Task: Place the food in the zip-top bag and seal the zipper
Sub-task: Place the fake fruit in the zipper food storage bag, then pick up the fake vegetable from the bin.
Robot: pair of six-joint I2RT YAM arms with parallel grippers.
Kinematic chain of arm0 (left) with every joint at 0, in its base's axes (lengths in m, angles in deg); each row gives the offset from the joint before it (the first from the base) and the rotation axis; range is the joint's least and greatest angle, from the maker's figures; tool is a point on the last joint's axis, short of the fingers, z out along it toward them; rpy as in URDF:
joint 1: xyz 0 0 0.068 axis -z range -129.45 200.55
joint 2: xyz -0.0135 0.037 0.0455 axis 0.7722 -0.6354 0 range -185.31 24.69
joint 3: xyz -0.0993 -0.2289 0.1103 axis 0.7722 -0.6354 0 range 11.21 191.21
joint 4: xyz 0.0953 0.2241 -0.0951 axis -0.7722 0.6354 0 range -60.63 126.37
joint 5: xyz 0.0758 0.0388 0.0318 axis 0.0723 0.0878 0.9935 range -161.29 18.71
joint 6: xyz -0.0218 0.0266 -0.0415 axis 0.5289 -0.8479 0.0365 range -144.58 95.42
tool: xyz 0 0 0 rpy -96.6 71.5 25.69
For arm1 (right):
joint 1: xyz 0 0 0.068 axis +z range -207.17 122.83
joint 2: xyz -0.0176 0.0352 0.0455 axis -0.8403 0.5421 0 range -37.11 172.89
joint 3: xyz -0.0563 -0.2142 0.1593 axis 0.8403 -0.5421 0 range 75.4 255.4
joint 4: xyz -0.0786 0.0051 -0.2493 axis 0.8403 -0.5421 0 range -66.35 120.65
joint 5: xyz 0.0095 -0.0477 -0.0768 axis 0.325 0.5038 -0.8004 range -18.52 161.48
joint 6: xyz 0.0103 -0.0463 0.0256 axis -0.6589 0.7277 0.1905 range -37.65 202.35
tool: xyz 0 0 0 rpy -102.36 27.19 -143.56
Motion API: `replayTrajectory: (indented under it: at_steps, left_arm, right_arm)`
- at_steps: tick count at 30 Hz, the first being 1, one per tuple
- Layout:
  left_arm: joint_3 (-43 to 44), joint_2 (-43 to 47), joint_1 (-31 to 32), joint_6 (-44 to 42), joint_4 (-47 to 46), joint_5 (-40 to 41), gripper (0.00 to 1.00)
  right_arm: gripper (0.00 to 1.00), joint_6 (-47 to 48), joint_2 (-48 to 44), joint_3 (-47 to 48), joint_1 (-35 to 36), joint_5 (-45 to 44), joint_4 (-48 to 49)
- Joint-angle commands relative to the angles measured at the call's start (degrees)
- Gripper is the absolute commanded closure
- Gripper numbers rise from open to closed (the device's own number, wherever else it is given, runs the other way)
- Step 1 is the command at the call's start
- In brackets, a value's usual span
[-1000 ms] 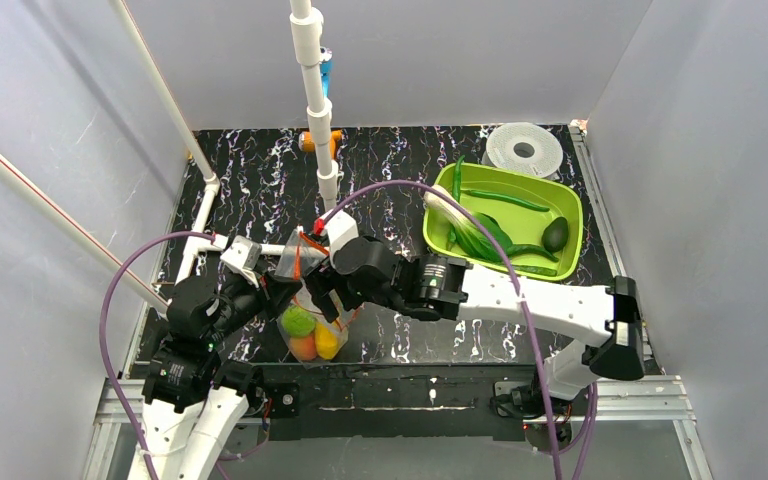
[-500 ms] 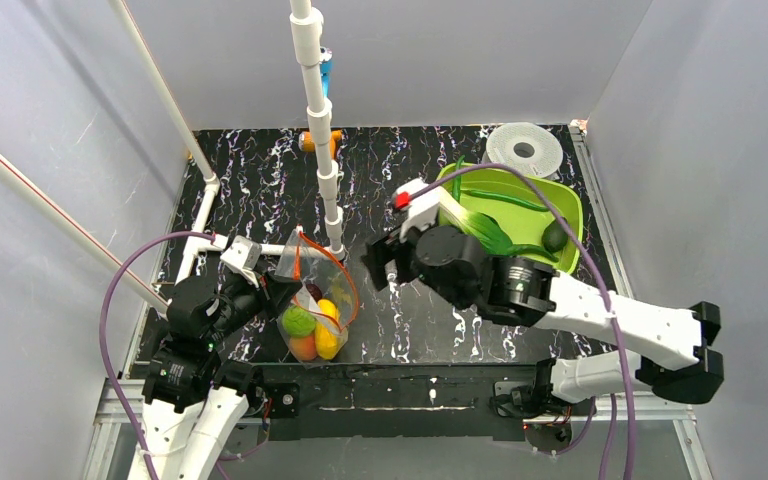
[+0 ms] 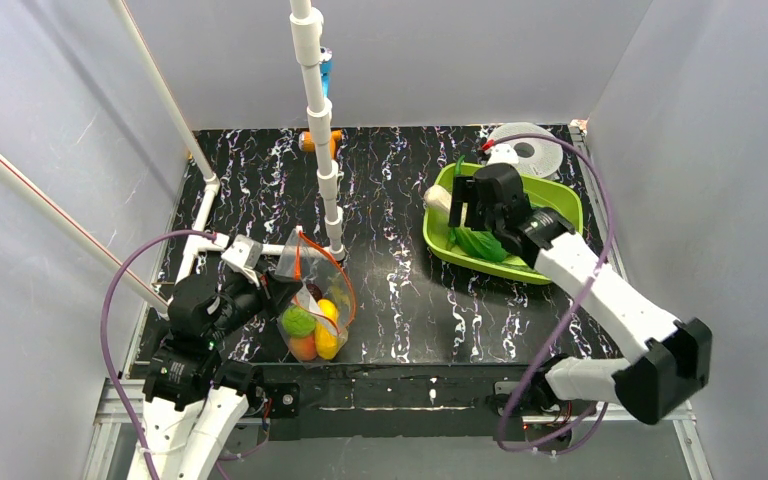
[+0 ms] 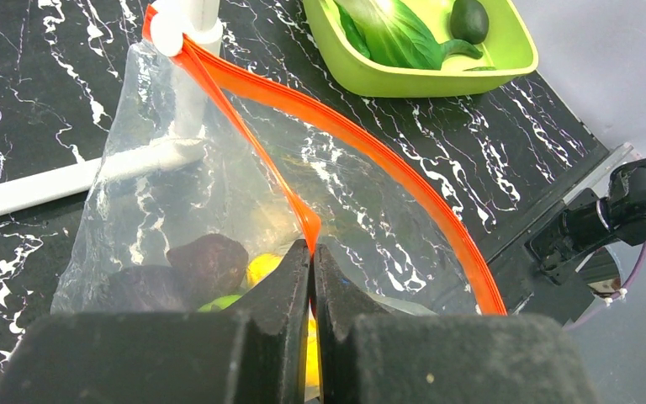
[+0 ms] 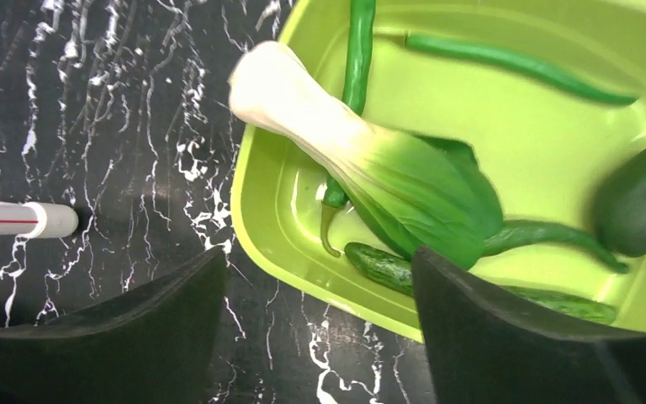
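Note:
The clear zip-top bag (image 3: 312, 300) stands open at the near left. Its red-orange zipper (image 4: 370, 143) curves around the mouth. My left gripper (image 4: 312, 252) is shut on the near side of the zipper strip and shows in the top view (image 3: 272, 290) too. Inside the bag lie a dark purple plum (image 4: 210, 261), a yellow piece (image 3: 327, 340), a light green ball (image 3: 297, 321) and an orange peach (image 3: 303, 346). My right gripper (image 5: 320, 295) is open and empty above the near-left rim of the lime-green tray (image 5: 555, 109). The tray holds a dark green avocado (image 5: 639, 210) and green pods (image 5: 513, 63).
A leafy bok choy (image 5: 387, 168) and a small cucumber (image 5: 387, 268) also lie in the tray. A white pipe frame (image 3: 320, 130) rises beside the bag, and its clip (image 4: 168, 25) holds the bag's far corner. A white spool (image 3: 525, 150) sits at the back right.
My right arm has swung from the bag's mouth to the right, over the tray. The purple plum now lies in the bag. The left gripper has not moved.

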Motion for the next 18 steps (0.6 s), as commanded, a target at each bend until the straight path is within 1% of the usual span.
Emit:
replayTrajectory:
  at_steps: [1, 3, 4, 6, 7, 11, 14, 18]
  left_arm:
    - [-0.22, -0.99, 0.07, -0.21, -0.81, 0.35, 1.0]
    - [-0.1, -1.12, 0.07, -0.21, -0.61, 0.91, 1.0]
    - [-0.05, -1.24, 0.11, -0.21, -0.43, 1.18, 1.0]
    - [0.01, -1.54, 0.09, -0.21, -0.24, 1.72, 1.0]
    - [0.03, -1.63, 0.03, -0.19, -0.12, 1.97, 1.0]
    - [0.13, -2.39, 0.1, -0.21, 0.18, 2.96, 1.0]
    - [0.14, -3.31, 0.06, -0.12, 0.38, 3.41, 1.0]
    - [0.25, -4.66, 0.11, -0.11, 0.56, 3.37, 1.0]
  right_arm:
    - [0.26, -1.9, 6.91, 2.29, -6.1, 16.16, 0.77]
    - [0.45, -1.87, 11.12, 3.52, -6.92, 17.84, 2.29]
    - [0.52, -1.66, 13.56, 4.62, -7.19, 18.17, 2.36]
    - [0.63, -1.17, 18.58, 7.06, -7.53, 18.22, 1.81]
    - [0.65, -0.98, 20.88, 8.37, -7.59, 18.31, 1.54]
    - [0.67, -0.34, 28.87, 12.39, -7.83, 18.8, 2.37]
    - [0.67, -0.53, 32.77, 14.98, -8.76, 18.05, 3.19]
    - [0.62, -0.85, 35.43, 17.08, -11.94, 12.4, 4.85]
